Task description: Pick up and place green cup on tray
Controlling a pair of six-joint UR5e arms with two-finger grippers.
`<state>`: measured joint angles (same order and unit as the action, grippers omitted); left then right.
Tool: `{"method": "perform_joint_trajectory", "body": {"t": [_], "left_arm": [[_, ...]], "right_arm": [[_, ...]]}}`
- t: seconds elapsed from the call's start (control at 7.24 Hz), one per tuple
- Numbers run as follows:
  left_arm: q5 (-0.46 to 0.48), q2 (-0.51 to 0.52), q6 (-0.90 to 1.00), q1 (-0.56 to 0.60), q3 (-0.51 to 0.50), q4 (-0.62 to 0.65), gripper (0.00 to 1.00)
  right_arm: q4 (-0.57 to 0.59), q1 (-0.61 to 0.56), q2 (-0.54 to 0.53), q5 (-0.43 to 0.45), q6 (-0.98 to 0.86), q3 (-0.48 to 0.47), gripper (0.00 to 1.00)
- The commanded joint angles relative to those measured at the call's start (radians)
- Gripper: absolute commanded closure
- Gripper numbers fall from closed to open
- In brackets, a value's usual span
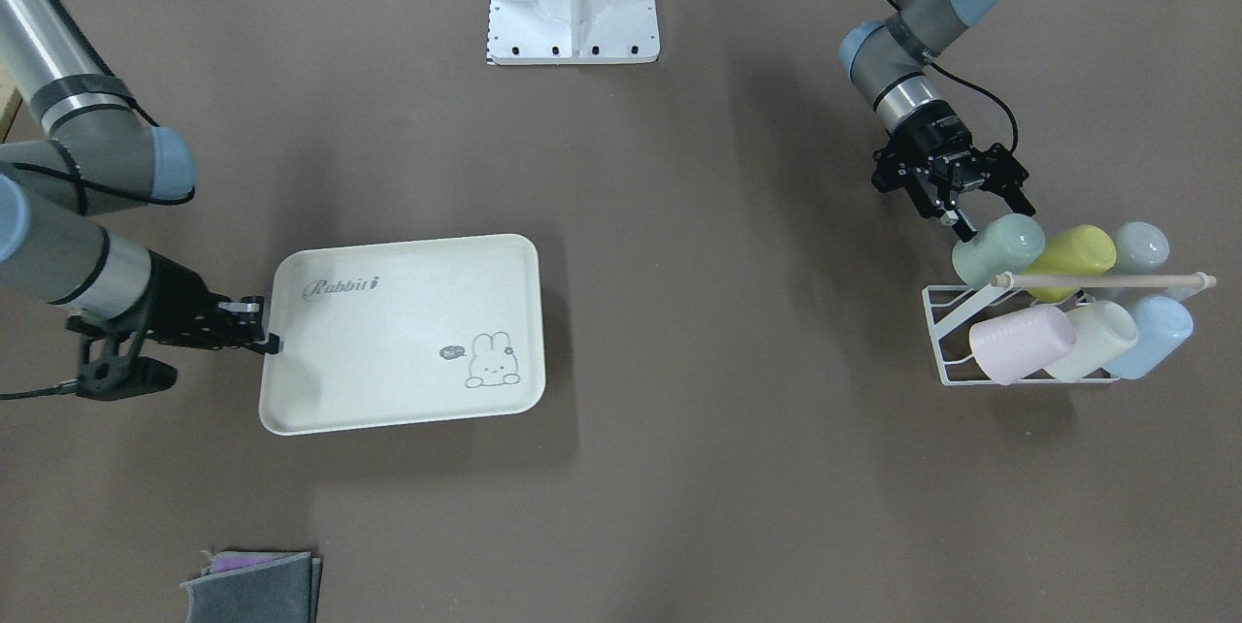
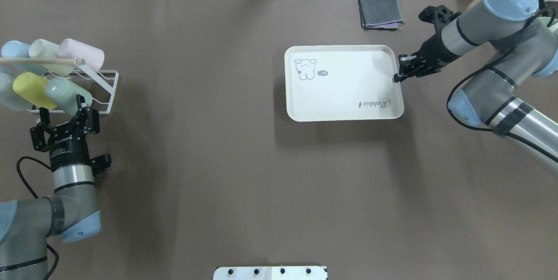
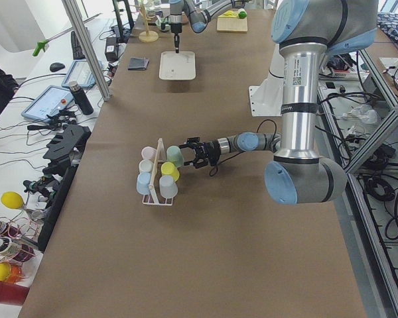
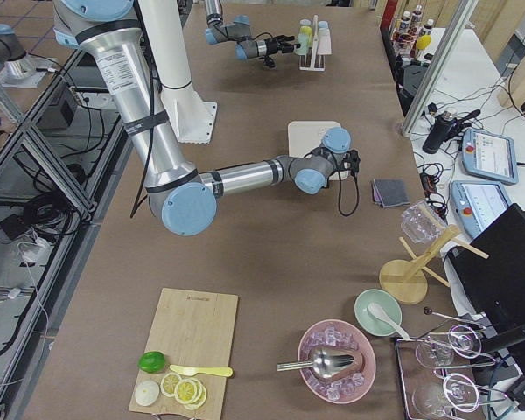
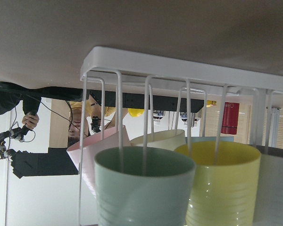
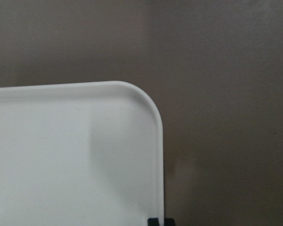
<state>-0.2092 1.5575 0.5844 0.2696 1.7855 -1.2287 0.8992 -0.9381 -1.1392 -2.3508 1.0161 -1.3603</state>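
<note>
The green cup (image 2: 67, 91) lies tipped on the white wire rack (image 2: 109, 92), at the 9 o'clock side of the table in the overhead view. It is not on the tray (image 2: 348, 83) yet. The tray sits well apart, at about 2 o'clock.

The cup looks like hard plastic, so I think it is light and stiff and will not break easily. Its skin is dull, not shiny, so it should not slip much. It is round, so a good hold is probably across its sides, near the end that sticks out. The yellow-green cup (image 2: 28, 89) sits just beside it at 9 o'clock, so there is little room there.

The left gripper (image 2: 61, 104) waits at the cup's 6 o'clock with its two fingers wide apart. I cannot tell if a finger touches the cup. The right gripper (image 2: 397, 77) has its fingers together and seems to pinch the tray's rim at the 3 o'clock edge.

The left wrist view shows faint rings around the cup and the rack wires, but no fingers. Only the overhead and front views show the gap between them.
</note>
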Motion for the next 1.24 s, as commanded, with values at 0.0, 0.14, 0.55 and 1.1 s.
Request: {"method": "perform_joint_trajectory", "body": {"t": [0.0, 0.14, 0.55, 1.1], "left_arm": [[0.001, 0.016, 0.002, 0.029, -0.003, 0.003, 0.02], [0.002, 0.033, 0.003, 0.046, -0.017, 0.003, 0.02], [0.005, 0.064, 0.003, 0.074, -0.058, 0.005, 0.02], [0.005, 0.082, 0.003, 0.074, -0.098, 0.005, 0.03]], "right_arm": [[0.068, 0.094, 0.105, 0.096, 0.116, -0.011, 1.00], [0.136, 0.134, 0.162, 0.117, 0.117, -0.013, 1.00], [0.144, 0.252, 0.207, 0.231, 0.171, -0.020, 1.00], [0.145, 0.262, 0.191, 0.231, 0.153, -0.010, 1.00]]}}
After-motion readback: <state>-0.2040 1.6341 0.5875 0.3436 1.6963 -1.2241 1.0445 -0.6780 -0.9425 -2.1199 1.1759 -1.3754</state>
